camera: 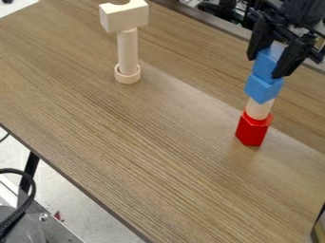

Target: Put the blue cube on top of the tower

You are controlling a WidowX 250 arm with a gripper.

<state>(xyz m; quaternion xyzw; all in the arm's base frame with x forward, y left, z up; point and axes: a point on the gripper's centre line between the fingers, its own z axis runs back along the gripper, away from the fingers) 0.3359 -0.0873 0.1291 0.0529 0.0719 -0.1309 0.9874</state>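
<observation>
1. The black two-finger gripper (266, 66) holds an upper blue cube (266, 59) over a lower blue cube (262, 89).
2. Below are a pale wooden cylinder (259, 109) and a red block (253, 131).
3. Well apart, a notched wooden block (125, 18) tops a tall wooden post (128, 50).

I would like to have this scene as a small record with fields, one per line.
right tower, bottom to top: red block, pale cylinder, lower blue cube
upper blue cube: directly above the lower one; whether its weight rests there, cannot tell
gripper: at the right tower, fingers on both sides of the upper blue cube
left tower: pale ring, post, notched block
surface: wood-grain table
</observation>
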